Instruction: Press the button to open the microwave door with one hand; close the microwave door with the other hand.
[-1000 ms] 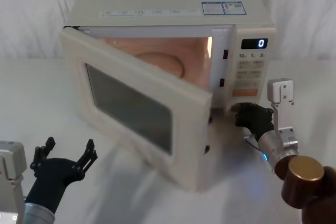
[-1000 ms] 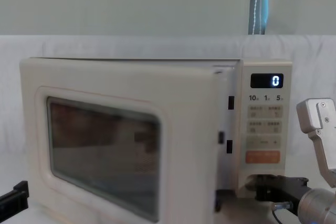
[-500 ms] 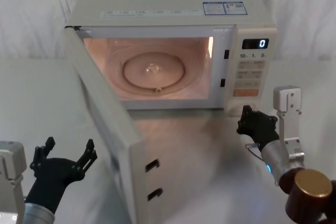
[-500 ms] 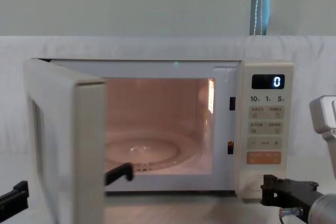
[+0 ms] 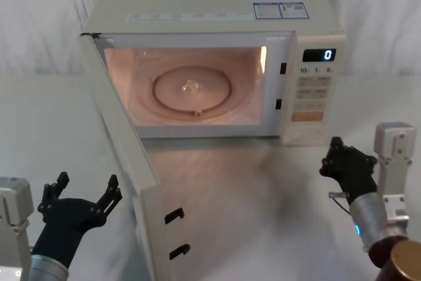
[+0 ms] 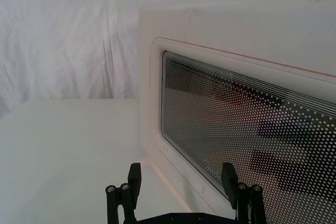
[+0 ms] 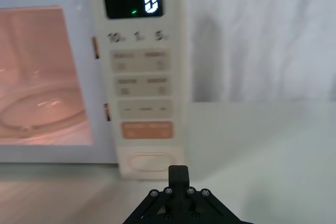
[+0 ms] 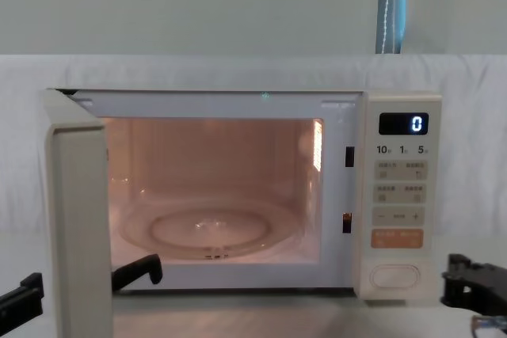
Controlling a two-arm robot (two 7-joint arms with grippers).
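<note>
The microwave door (image 5: pixel 123 137) stands wide open, swung out from its left hinge toward me, and the lit cavity is exposed. Lowest on the control panel is the cream pill-shaped button (image 5: pixel 309 135), also seen head-on as the button (image 7: pixel 149 162) and the button (image 8: pixel 394 275). My right gripper (image 5: pixel 338 147) is shut and hangs a short way in front of the button without touching it; its closed tips (image 7: pixel 177 170) point at the panel. Left of the door, low and near me, my left gripper (image 5: pixel 82 197) is open. Its fingers (image 6: pixel 135 174) face the door's dark window (image 6: pixel 252 129).
The microwave (image 5: pixel 210 4) sits on a white cloth-covered table (image 5: pixel 263 215) with a white curtain behind. A glass turntable (image 5: pixel 192 90) lies in the cavity. The display (image 7: pixel 132 3) reads 0 and an orange button (image 7: pixel 147 130) sits above the cream one.
The door has swung from partly open to wide open. My right gripper has drawn back from the button, toward me and to the right. The left gripper has not moved.
</note>
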